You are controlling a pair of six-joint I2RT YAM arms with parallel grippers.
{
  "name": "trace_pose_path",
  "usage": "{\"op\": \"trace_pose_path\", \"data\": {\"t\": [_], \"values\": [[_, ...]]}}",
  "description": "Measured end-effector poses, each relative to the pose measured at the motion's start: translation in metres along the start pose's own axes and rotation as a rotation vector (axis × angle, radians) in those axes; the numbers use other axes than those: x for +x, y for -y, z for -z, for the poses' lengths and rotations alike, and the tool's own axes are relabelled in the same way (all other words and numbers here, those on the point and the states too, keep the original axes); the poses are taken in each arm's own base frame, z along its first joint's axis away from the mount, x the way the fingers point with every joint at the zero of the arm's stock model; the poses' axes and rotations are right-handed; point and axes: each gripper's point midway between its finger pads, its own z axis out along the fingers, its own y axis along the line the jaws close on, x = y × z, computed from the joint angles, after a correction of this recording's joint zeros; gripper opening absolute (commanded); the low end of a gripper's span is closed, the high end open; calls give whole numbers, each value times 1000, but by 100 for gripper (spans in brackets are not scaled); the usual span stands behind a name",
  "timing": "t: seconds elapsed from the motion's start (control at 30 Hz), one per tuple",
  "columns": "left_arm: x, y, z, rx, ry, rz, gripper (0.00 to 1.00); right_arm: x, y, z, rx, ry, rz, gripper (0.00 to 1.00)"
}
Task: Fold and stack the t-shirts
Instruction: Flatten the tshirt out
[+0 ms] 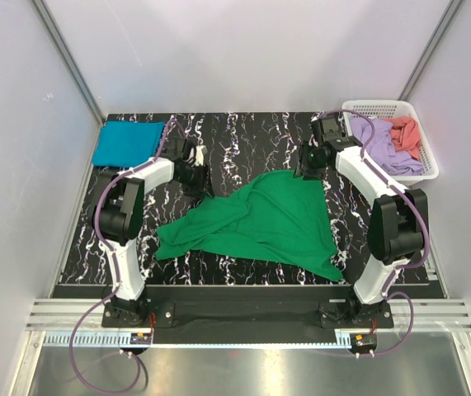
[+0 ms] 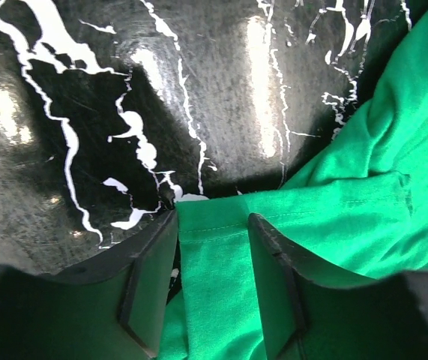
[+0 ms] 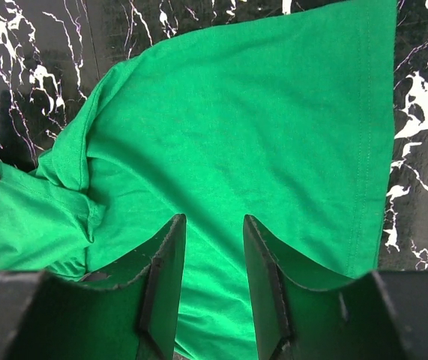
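My left pincer is standing apart, the hem of the green t-shirt showing between its fingers. My right pincer is also apart, hovering over the shirt's other far corner. The shirt is lying rumpled mid-bench. I am worrying one side nips a single layer or misses, skewing the spread. Nothing is blocking. The folded teal t-shirt is lying far left, and the basket is holding the lilac t-shirt and coral t-shirt far right.
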Motion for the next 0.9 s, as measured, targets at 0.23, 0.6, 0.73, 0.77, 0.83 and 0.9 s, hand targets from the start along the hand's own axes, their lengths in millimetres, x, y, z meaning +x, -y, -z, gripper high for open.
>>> {"op": "trace_pose_path", "data": {"t": [0.23,0.6,0.73,0.77,0.83,0.9], "values": [[-1,-7,-1,-43,8,11,14,-1,4,-1,3,-1,1,44],[-13,-9,12,-109,37,32,0,-50,59,-47,151,41,-74,55],[-35,6,46,-127,135,9,0,-69,78,-78,215,49,-86,56],[-42,11,56,-129,167,1,0,-72,82,-87,233,48,-87,56],[-57,20,77,-132,237,-14,0,-75,88,-100,258,39,-88,55],[-67,28,96,-132,297,-27,0,-80,91,-112,277,32,-88,55]]}}
